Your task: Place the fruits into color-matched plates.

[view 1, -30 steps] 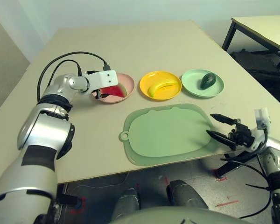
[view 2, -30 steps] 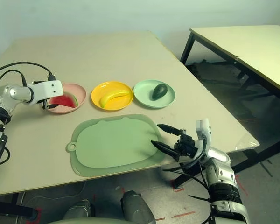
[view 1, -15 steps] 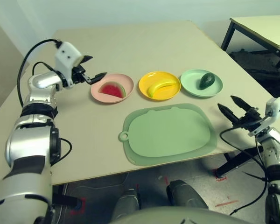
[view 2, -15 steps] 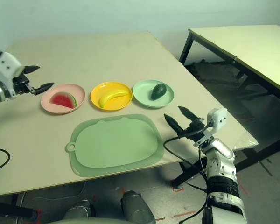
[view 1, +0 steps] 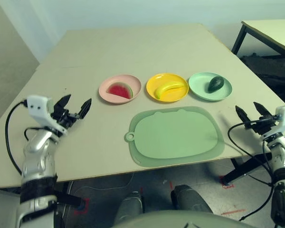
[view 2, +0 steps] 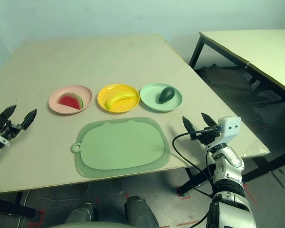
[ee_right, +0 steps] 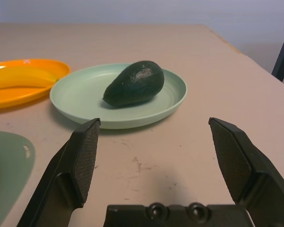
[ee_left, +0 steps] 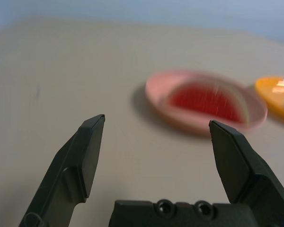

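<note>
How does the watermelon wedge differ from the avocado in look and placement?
The watermelon wedge is red with a green rind and flat-cut; the avocado is dark green and oval. The wedge lies on the pink plate, the avocado on the mint green plate. Both sit released, on colour-matched plates.

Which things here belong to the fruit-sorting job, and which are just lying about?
Job:
watermelon wedge in pink plate
banana in yellow plate
avocado in mint green plate
left gripper and right gripper, both open and empty

Lying about:
large green mat
second table
</note>
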You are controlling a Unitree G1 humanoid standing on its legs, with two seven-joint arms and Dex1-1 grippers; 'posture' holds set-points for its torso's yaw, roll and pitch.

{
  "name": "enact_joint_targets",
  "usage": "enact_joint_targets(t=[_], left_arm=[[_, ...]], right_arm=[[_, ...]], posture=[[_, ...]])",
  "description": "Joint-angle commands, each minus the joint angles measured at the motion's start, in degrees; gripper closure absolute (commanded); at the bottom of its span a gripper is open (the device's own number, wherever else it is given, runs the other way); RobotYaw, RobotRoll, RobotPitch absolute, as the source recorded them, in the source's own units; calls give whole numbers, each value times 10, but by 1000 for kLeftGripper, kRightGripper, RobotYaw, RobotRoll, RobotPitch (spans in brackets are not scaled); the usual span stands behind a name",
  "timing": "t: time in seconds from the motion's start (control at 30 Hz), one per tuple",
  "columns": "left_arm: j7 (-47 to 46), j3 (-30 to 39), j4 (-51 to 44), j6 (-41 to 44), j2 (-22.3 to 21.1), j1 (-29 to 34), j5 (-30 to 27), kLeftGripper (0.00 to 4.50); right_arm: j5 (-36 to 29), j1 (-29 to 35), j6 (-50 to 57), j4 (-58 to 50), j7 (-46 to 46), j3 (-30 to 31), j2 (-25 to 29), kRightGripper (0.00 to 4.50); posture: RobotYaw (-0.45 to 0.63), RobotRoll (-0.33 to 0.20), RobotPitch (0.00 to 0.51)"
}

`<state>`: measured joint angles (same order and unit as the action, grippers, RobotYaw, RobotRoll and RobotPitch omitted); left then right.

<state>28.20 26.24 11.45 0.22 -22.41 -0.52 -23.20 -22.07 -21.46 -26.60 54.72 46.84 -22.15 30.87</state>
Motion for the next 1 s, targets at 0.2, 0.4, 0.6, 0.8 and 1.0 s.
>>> enact_joint_targets(t=[0.2,0.4,0.6,0.8,1.0], left_arm=[[-33,-10,-29,4,27,10,-3,18],[-43,-30,-7,-6,39,-16,6,18],[-57,-38,-14,-14,50,-27,11,18],[-76,-41,-48,-12,57,-11,13,18],[-97,-52,-83,-7,75,15,18,18]], right_arm=[[17,1,-7,33,-23,-4,13,0],[10,-29,4,103,-19,-22,72,0],[-6,-65,32,147,27,-43,114,0],[-13,-97,49,162,69,-59,118,0],[-1,-115,55,173,64,-61,126,0]], posture=[[-43,0,93],[-77,0,68],[-67,0,73],[-78,0,83],[-76,0,85]])
